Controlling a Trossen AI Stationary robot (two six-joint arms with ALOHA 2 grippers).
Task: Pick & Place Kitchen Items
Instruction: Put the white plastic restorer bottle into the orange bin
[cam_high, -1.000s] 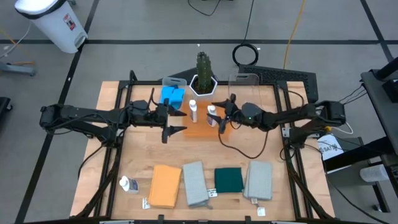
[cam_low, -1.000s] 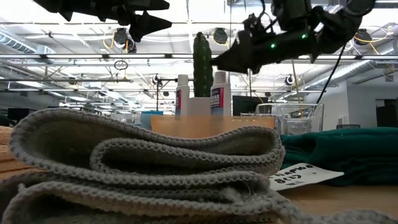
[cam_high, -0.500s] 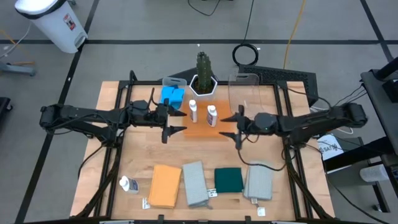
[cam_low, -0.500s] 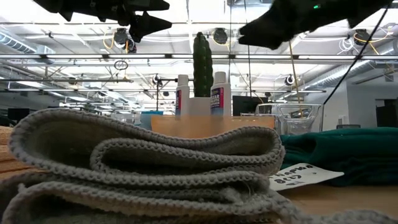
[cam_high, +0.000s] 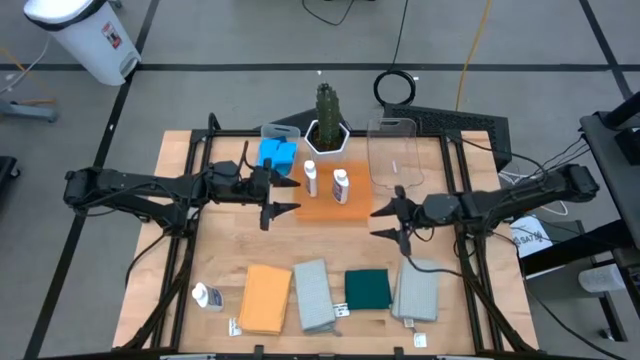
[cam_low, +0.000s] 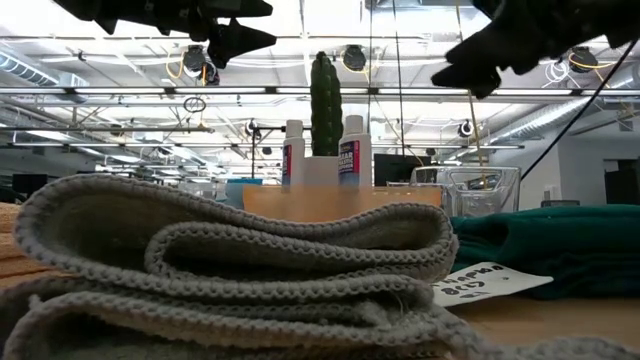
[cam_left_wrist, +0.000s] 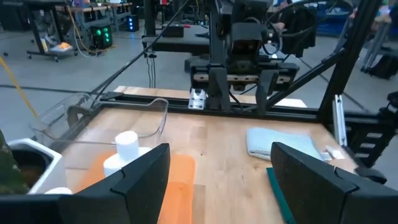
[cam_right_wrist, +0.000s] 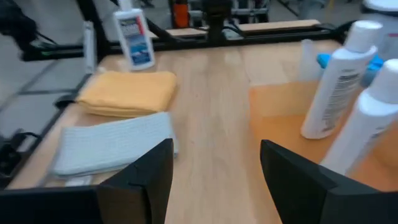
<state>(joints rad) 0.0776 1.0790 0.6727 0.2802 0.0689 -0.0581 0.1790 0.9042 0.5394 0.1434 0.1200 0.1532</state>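
Two white labelled bottles (cam_high: 311, 178) (cam_high: 342, 185) stand upright on the flat orange tray (cam_high: 325, 209). A third bottle (cam_high: 207, 296) stands at the near left. Blue sponges (cam_high: 277, 154) sit in a clear bin. An orange cloth (cam_high: 266, 298), a grey cloth (cam_high: 313, 294), a dark green cloth (cam_high: 368, 289) and another grey cloth (cam_high: 417, 290) lie folded along the near edge. My left gripper (cam_high: 284, 196) is open and empty, just left of the tray. My right gripper (cam_high: 380, 222) is open and empty, right of the tray; its wrist view (cam_right_wrist: 214, 186) looks past the bottles (cam_right_wrist: 339, 81).
A cactus in a white pot (cam_high: 326, 128) stands behind the tray. An empty clear bin (cam_high: 393, 155) stands at the far right. Black frame rails run along the table's left and right sides. Bare wood lies between the tray and the row of cloths.
My right gripper has drawn back from the right-hand bottle on the tray, going toward the table's right and near edges. The bottle stays upright on the tray. My left arm has kept still.
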